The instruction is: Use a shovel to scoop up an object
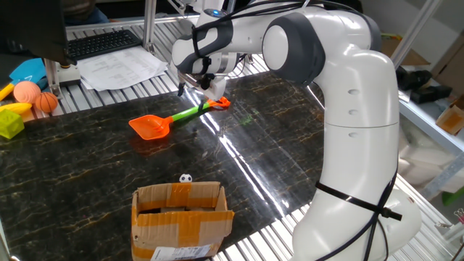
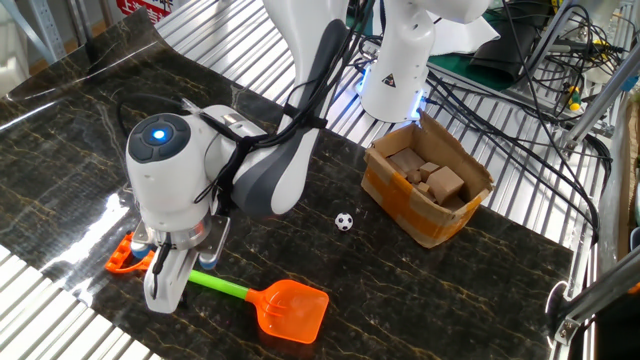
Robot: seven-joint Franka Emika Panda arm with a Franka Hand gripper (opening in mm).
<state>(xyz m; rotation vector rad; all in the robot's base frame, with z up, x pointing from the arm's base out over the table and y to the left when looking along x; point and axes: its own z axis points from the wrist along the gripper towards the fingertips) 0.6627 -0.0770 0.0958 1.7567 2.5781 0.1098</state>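
I had the arm reaching down over the handle end of the shovel [image 1: 177, 117], with most of the job yet to do. The shovel lay flat on the dark marbled table [image 1: 87, 174]: orange blade toward the middle of the table, green shaft running back to the orange D-shaped grip. The claw [image 1: 194, 87] sat right at that grip end. In one fixed view its fingers [image 1: 204, 82] pointed down just above the grip; in the other fixed view the pale gripper body hung above the green shaft, with the grip peeking out behind the wrist. I could not tell from either view whether the claw was wide, narrow, or already closed on the handle, because the wrist housing hid the gap.

The ball [image 2: 344, 221] I was meant to scoop, tiny and white with black patches, rested on the table well apart from the shovel blade. It sat just beside an open cardboard box [image 2: 425, 185] holding wooden blocks.

So, as I judged it, the approach to the handle was made or nearly made, and nothing else was finished. The blade was flat on the table, not lifted. Left to do: secure the handle, raise and carry the shovel across, slide the blade under the ball and lift it. The ball's closeness to the box could crowd that last sweep.
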